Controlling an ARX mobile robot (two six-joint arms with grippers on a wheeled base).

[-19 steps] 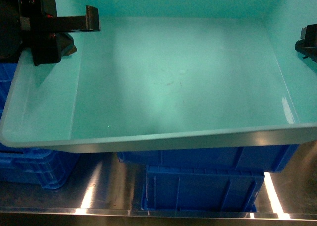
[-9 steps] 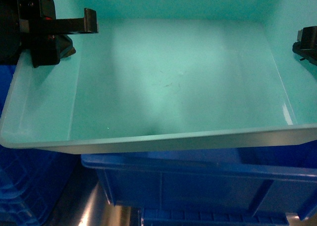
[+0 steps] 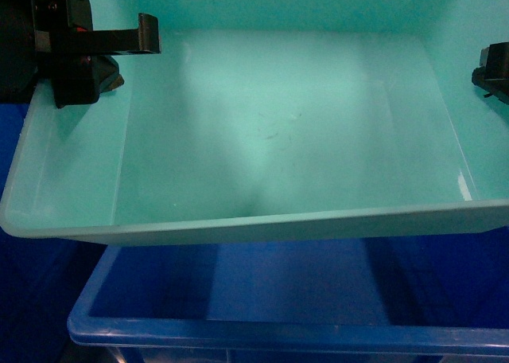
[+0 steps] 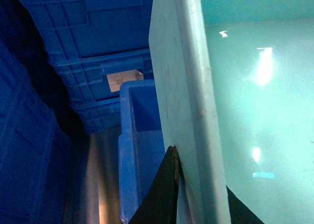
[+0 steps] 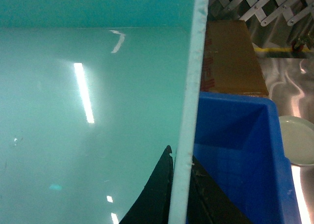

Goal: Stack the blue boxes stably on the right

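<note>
The left claw (image 3: 119, 48) is clenched on the tub's (image 3: 262, 140) left rim, the right claw (image 3: 495, 75) on its right rim. The tub hangs above an open blue crate (image 3: 238, 327). Carrying step; next, level it and lower squarely.

Left end effector (image 3: 127, 48) and right end effector (image 3: 495, 75), both clamped.

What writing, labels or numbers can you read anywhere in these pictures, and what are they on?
Nothing can be read as words.
Red print along the edge of the brown cardboard box: too blurred and too steeply angled to read.
Pale sticker on the dark blue ribbed crate: no legible text.
Turquoise tub, held at its side walls by the left gripper and right gripper: no markings visible.
</note>
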